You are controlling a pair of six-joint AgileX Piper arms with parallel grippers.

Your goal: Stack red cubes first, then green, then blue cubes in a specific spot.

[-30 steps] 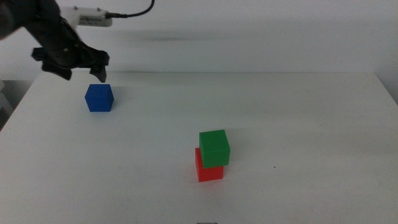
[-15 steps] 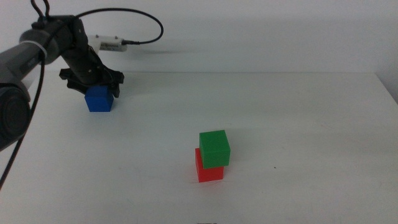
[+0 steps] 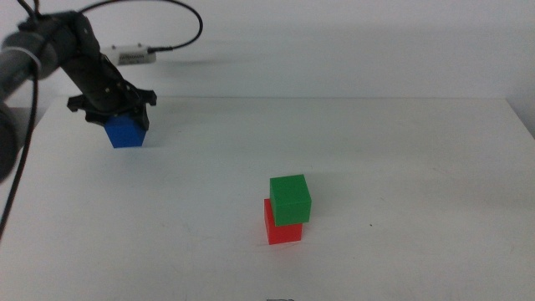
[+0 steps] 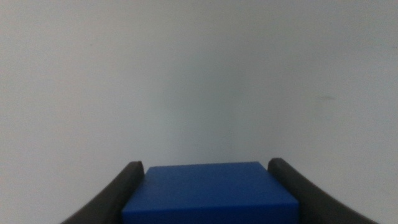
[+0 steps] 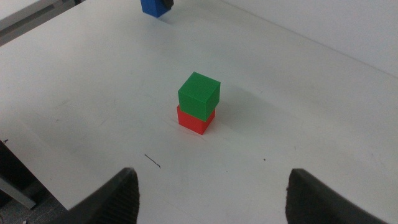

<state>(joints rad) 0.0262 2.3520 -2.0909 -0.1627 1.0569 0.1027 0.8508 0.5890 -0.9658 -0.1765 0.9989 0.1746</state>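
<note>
We read the blue cube [image 3: 126,132] as rigid, light, matte, flat-faced: it should not slip or deform, so a light squeeze on two opposite side faces, centred, is enough. That is where the left tool [image 3: 111,111] sits now: in the left wrist view its jaws stand one on each side of the blue cube [image 4: 208,193], clamped on it or very nearly. The cube is at the far left of the table [image 3: 401,142], on it or barely off it; we cannot tell which.

Count: one red cube [image 3: 282,228], one green cube [image 3: 290,198], one blue. Green rests on red, twisted slightly off square, mid-table toward the near edge, well apart from blue. Top face is small, so blue needs a square, gentle drop.

Right tool [image 5: 211,193] waits off the near edge, jaws wide apart, holding nothing.
</note>
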